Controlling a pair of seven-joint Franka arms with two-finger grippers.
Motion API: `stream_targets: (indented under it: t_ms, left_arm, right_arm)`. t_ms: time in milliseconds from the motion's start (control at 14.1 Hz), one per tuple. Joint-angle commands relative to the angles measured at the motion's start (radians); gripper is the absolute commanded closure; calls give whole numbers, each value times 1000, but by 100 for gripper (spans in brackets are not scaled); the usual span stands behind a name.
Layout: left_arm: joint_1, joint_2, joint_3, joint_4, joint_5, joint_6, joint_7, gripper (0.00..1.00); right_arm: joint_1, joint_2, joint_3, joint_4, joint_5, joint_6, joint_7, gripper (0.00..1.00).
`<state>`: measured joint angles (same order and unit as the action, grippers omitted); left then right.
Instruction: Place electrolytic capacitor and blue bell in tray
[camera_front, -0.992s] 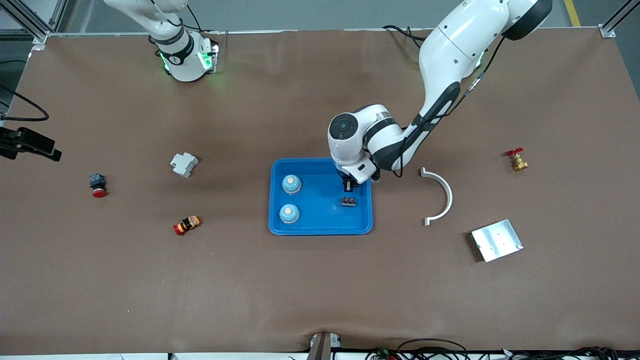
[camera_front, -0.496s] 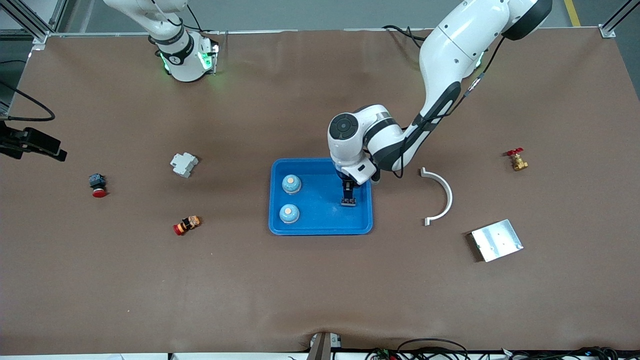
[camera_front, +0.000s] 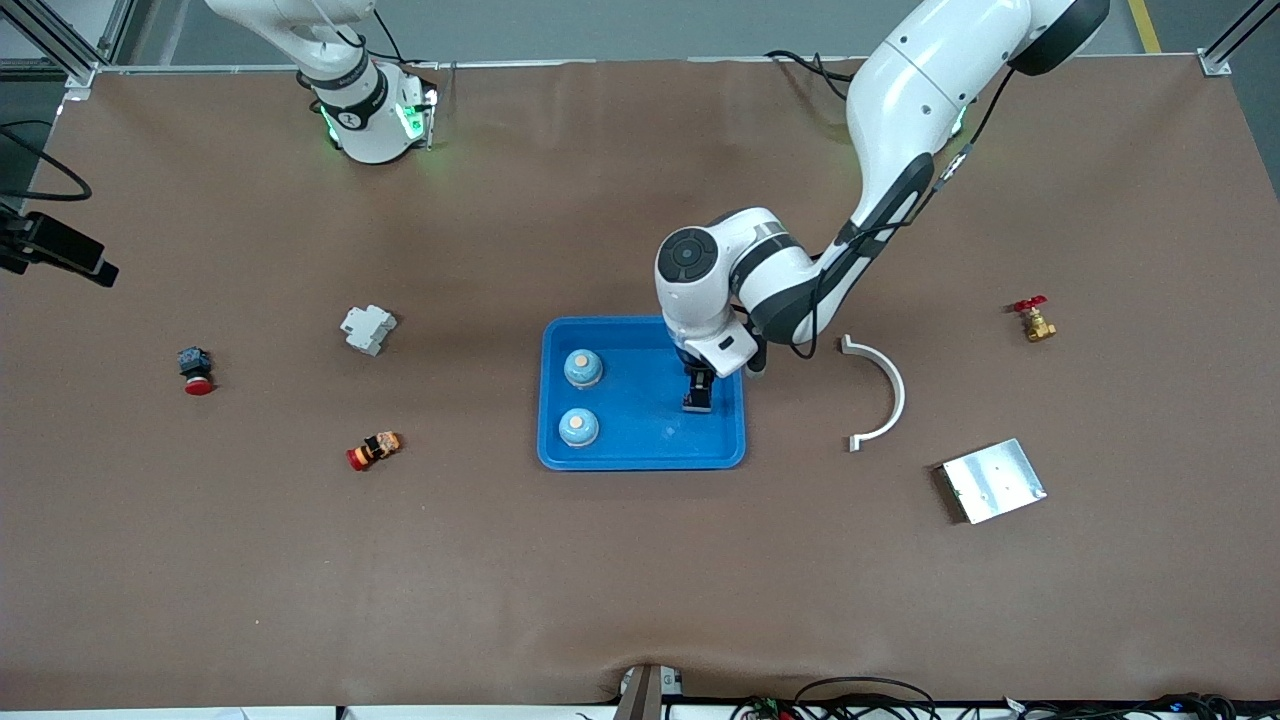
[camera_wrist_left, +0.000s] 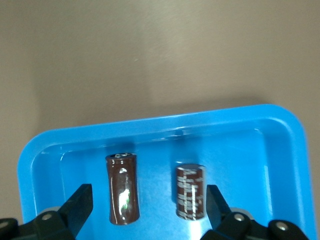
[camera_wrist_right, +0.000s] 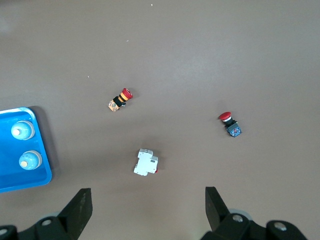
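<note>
The blue tray (camera_front: 640, 450) lies mid-table. Two blue bells (camera_front: 583, 368) (camera_front: 579, 427) stand in it at the right arm's end. Two brown electrolytic capacitors (camera_wrist_left: 122, 188) (camera_wrist_left: 190, 192) lie side by side on the tray floor (camera_wrist_left: 150, 145) at the left arm's end. My left gripper (camera_front: 697, 392) is low over them and open. In the left wrist view both capacitors lie between its fingertips (camera_wrist_left: 147, 207), untouched. My right gripper (camera_wrist_right: 147, 210) is open and empty, high over the right arm's end of the table. Its view shows the tray (camera_wrist_right: 20, 182) with both bells (camera_wrist_right: 22, 131).
Toward the left arm's end lie a white curved bracket (camera_front: 885, 395), a silver metal plate (camera_front: 993, 480) and a brass valve with a red handle (camera_front: 1034, 320). Toward the right arm's end lie a white breaker (camera_front: 367, 328), a red push button (camera_front: 195, 370) and a red-orange button (camera_front: 373, 450).
My left gripper has risen over the capacitors in the tray, still open. The capacitors and bells have not moved.
</note>
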<state>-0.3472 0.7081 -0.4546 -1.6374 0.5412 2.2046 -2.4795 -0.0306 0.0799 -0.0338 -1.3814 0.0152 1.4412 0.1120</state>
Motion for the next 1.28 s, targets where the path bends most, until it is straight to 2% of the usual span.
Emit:
stream_targets:
  t_ms: [0, 425, 921, 1204]
  left_arm:
    - [20, -65, -6, -4, -58, -31, 127, 0]
    - [34, -144, -6, -6, -84, -82, 417, 0]
    - [37, -177, -6, -1, -89, -82, 774, 0]
    - [85, -229, -3, 11, -191, -95, 1081, 0]
  right_arm:
    - [21, -11, -15, -18, -20, 1, 24, 0]
    - [17, -11, -15, -15, -17, -2, 29, 0]
    - [18, -6, -17, -10, -29, 1, 29, 0]
    - [15, -8, -23, 7, -46, -2, 29, 0]
